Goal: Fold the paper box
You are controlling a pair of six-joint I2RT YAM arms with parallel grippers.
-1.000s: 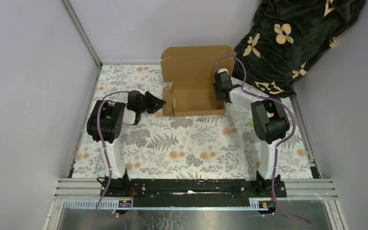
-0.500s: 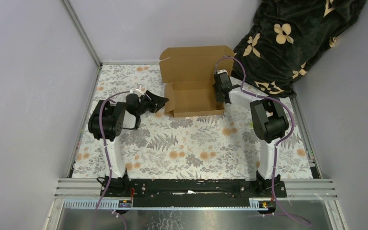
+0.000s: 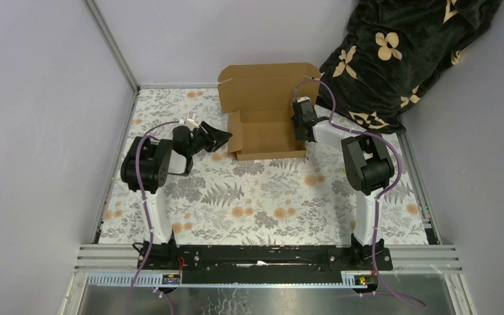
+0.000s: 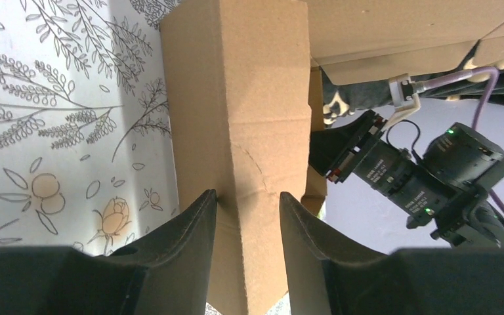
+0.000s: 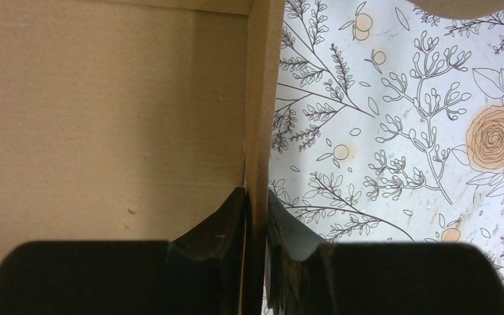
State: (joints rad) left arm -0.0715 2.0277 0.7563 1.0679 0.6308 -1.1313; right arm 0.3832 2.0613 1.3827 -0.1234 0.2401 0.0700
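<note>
Cardboard wants a slow, square push here: the left gripper (image 3: 224, 138), jaws half apart and clasping nothing, seems to rest its tips against the left flap of the paper box (image 3: 266, 128) (near the far edge of the table (image 3: 249, 210)). Beyond, the right gripper (image 3: 300, 123) pinches the box's right wall, steadying it.

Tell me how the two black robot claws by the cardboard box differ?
The left black two-finger gripper has its fingers apart, facing the left flap of the brown cardboard paper box; the right black two-finger gripper is pinched shut on its right wall. The left gripper is outside the box; the right gripper has one finger inside. Both are at the box.
</note>
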